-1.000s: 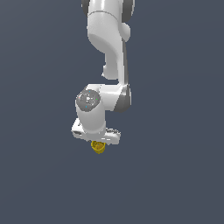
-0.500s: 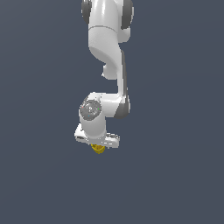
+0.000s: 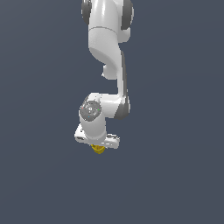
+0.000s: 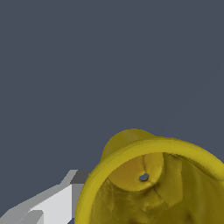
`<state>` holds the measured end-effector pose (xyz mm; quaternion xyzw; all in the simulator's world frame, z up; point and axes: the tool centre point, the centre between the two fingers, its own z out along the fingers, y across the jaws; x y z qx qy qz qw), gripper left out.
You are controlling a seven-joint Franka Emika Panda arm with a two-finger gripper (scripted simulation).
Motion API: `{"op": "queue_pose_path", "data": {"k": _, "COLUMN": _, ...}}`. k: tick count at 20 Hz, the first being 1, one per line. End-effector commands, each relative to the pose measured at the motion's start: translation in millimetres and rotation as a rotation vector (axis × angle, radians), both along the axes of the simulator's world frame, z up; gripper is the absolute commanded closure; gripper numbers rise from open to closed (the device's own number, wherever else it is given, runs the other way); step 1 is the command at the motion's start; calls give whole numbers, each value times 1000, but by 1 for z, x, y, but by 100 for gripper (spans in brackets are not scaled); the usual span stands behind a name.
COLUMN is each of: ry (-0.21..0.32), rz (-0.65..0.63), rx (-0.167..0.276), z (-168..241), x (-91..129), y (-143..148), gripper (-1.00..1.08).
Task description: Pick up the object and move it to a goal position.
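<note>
The yellow cup (image 3: 99, 150) shows as a small yellow patch just under the white hand in the exterior view. My gripper (image 3: 99, 147) is shut on it, and the hand hides most of the cup. In the wrist view the cup (image 4: 131, 144) fills the near corner, seen from its rimmed open end down to its bottom. One white finger (image 4: 48, 205) lies against the outside of its rim. The other finger is out of view.
The white arm (image 3: 107, 52) hangs down from the top of the exterior view. Everything around it is plain dark grey (image 3: 175, 175), with no other object, edge or goal marker showing.
The wrist joint has dropped a little and the hand has tilted slightly. The yellow cup has stayed in the gripper at almost the same spot.
</note>
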<state>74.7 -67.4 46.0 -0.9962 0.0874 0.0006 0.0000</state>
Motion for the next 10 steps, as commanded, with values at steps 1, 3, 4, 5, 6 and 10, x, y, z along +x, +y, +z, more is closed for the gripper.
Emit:
{"op": "queue_pose_path", "data": {"k": 1, "ry": -1, "rz": 0, "rx": 0, "z": 0, "x": 0, "y": 0, "gripper": 108}}
{"op": "queue_pose_path", "data": {"k": 3, "ry": -1, "rz": 0, "rx": 0, "z": 0, "x": 0, "y": 0, "gripper": 108}}
{"op": "queue_pose_path", "data": {"k": 4, "ry": 0, "rz": 0, "rx": 0, "z": 0, "x": 0, "y": 0, "gripper": 108}}
{"op": "queue_pose_path", "data": {"k": 5, "ry": 0, "rz": 0, "rx": 0, "z": 0, "x": 0, "y": 0, "gripper": 108}}
{"op": "queue_pose_path", "data": {"k": 6, "ry": 0, "rz": 0, "rx": 0, "z": 1, "x": 0, "y": 0, "gripper": 108}}
{"op": "queue_pose_path", "data": {"k": 10, "ry": 0, "rz": 0, "rx": 0, "z": 9, "x": -2, "y": 5, "gripper": 108}}
